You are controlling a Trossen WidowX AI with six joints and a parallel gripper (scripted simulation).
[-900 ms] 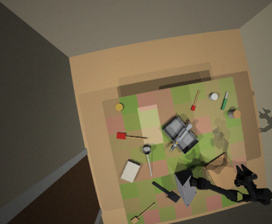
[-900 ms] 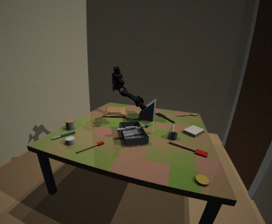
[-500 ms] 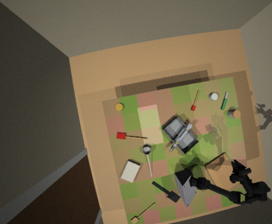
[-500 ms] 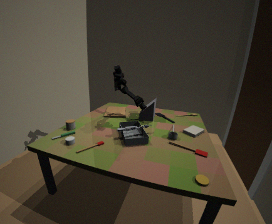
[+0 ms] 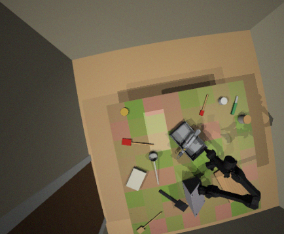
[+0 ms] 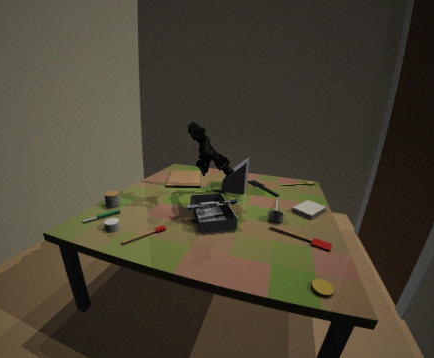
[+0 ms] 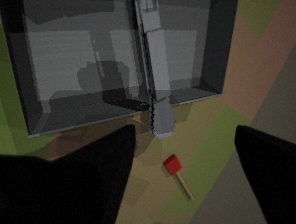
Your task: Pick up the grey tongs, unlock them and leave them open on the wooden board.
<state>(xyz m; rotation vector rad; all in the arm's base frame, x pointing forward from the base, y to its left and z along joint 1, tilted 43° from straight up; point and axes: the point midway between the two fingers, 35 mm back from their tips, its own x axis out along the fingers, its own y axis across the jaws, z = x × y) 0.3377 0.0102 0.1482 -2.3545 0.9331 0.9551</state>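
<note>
The grey tongs [image 5: 192,138] [image 6: 211,204] [image 7: 158,62] lie across the dark roasting tin [image 5: 173,137] [image 6: 216,225] [image 7: 216,75], and their ends overhang its rim. A rounded end shows beyond the rim in the wrist view. Their arms look close together; the lock is too small to read. My gripper [image 5: 207,158] [image 6: 204,171] [image 7: 185,133] is partly open and empty. It is in the air on the arm-base side of the tin, above and apart from the tongs. The wooden board [image 5: 230,181] [image 6: 183,179] lies flat, partly under the arm in the top view.
A grey wedge-shaped block [image 5: 195,200] [image 6: 236,181] stands by the arm's base. A ladle [image 5: 153,156] [image 6: 276,217] lies to one side of the tin. A red-headed spatula [image 5: 201,113] [image 7: 172,165], a white tub [image 5: 224,100] [image 6: 112,225] and an orange-topped jar [image 5: 247,119] [image 6: 112,199] are on the other side.
</note>
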